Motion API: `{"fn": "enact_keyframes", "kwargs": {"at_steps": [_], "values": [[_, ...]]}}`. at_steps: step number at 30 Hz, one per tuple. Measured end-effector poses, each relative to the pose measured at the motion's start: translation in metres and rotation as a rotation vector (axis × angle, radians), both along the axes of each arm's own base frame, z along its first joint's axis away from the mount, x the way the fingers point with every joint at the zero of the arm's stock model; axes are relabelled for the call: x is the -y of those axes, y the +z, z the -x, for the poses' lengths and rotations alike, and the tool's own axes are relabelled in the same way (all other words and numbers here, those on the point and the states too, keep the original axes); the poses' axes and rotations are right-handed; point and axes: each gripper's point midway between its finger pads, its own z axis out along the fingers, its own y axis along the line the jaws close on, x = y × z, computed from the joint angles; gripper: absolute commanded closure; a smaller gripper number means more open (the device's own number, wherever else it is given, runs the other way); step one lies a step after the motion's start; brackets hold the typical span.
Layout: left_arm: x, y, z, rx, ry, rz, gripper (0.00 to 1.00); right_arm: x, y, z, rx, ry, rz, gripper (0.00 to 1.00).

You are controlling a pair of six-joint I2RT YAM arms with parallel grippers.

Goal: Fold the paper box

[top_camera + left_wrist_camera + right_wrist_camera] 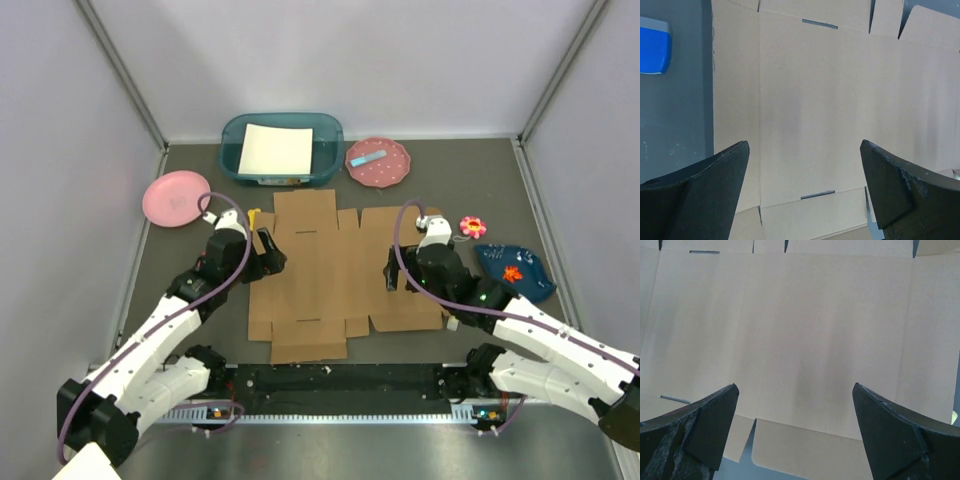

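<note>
Cardboard, one paper box [325, 290], lies flat and unfolded at centre frame on the grey surface [460, 200]. Two grippers flank it, left gripper [272, 256] and right gripper [394, 272], fingers of both spread wide, holding nothing. Along the top sit one teal bin [230, 150] and two plates: plain pink plate [170, 200], dotted pink plate [395, 170].

I had the paper box [320, 285] lying flat at the middle of the table [480, 170], just ahead of both arm bases. Behind it, at the far edge, sat a bin [232, 150] with a sheet [276, 150] inside. To the bin's right was a plate [392, 170] carrying a small strip [368, 158]. A second plate [176, 198] lay off the box's far left corner. Right of the box were a small flower [472, 226] and, nearer me, a dish [535, 278] with a second flower [513, 273] on it. The left gripper [272, 255] hung over the box's left edge, the right gripper [392, 272] over its right part.
</note>
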Motion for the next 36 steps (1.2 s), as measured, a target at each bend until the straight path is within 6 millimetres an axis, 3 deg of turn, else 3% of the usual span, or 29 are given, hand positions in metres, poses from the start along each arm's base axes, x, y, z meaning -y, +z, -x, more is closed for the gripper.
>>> {"fn": "enact_keyframes", "kwargs": {"at_steps": [9,15,21,25,33,36], "values": [[-0.011,-0.008,0.001,-0.008,0.06,-0.024,0.04,-0.003,-0.001,0.003,-0.011,0.019,-0.007,0.01],[-0.034,-0.021,0.003,-0.048,0.165,-0.069,0.05,-0.006,-0.002,0.006,-0.022,0.041,-0.018,0.01],[-0.059,-0.052,-0.005,-0.177,0.271,-0.036,0.03,-0.011,-0.002,0.009,-0.035,0.064,-0.03,0.01],[-0.055,-0.075,0.003,-0.25,0.254,-0.012,0.04,-0.013,-0.001,0.011,-0.038,0.077,-0.044,0.01],[-0.048,-0.11,0.001,-0.323,0.227,-0.001,0.11,-0.014,0.012,0.013,-0.01,0.084,-0.088,0.01],[-0.042,-0.11,-0.007,-0.307,0.209,0.02,0.17,-0.014,0.012,0.014,-0.006,0.088,-0.098,0.01]]}}
